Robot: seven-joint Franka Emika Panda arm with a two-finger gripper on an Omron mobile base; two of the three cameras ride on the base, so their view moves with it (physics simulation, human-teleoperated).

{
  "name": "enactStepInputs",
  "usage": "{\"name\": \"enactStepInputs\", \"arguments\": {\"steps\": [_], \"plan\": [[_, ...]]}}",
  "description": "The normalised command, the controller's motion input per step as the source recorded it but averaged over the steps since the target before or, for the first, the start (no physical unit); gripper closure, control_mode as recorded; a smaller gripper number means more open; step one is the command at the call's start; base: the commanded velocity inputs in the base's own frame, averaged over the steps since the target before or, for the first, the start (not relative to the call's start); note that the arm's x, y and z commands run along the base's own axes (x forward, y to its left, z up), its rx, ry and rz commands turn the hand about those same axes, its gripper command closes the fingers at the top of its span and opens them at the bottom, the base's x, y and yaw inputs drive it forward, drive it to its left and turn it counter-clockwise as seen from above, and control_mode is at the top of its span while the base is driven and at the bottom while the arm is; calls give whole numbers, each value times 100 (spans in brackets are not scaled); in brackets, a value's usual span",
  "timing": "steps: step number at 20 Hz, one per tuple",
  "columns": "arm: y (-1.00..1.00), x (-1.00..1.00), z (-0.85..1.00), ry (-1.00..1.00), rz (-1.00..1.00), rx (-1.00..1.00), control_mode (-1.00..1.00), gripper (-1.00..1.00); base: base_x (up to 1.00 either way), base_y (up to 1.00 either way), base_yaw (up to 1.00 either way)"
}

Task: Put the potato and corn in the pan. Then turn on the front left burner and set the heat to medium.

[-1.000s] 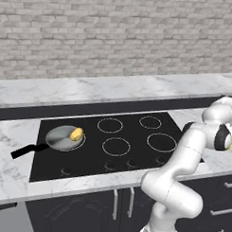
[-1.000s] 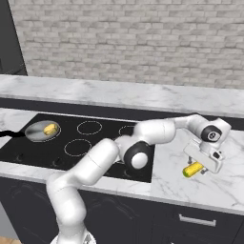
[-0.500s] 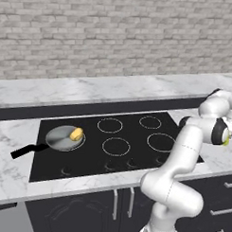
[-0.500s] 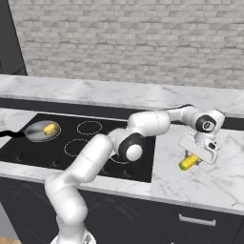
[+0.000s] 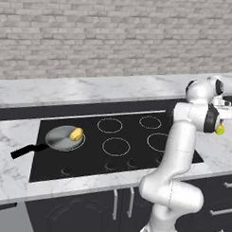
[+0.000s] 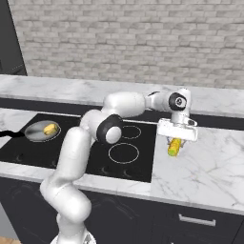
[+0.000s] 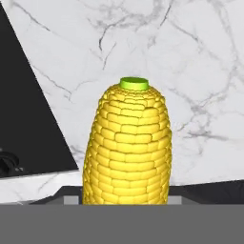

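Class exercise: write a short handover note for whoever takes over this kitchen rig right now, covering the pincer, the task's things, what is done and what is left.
Pincer: shut on the bright yellow corn cob with a green tip, over the marble counter right of the hob.
Small tan-yellow potato: already in the shiny grey metal frying pan with a black handle, on the hob's front left.
Done: potato in.
Left: carry the corn to the pan, release it, turn on the front left burner, set medium.

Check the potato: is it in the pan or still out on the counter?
In. The potato lies inside the pan on the stove's front left; the right base view shows the same.
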Motion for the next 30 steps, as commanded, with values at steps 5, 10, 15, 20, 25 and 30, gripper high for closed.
{"name": "enactStepInputs", "arguments": {"steps": [5,10,15,20,25,30], "plan": [[99,-10,40,-46,55,-8,-100,100,0,0,0],[69,20,39,-84,44,-7,-100,100,0,0,0],[45,28,66,-34,13,11,-100,100,0,0,0],[100,-11,55,-1,22,3,-100,100,0,0,0],[100,2,27,0,15,-3,-100,100,0,0,0],[100,39,0,6,1,-17,-100,100,0,0,0]]}}
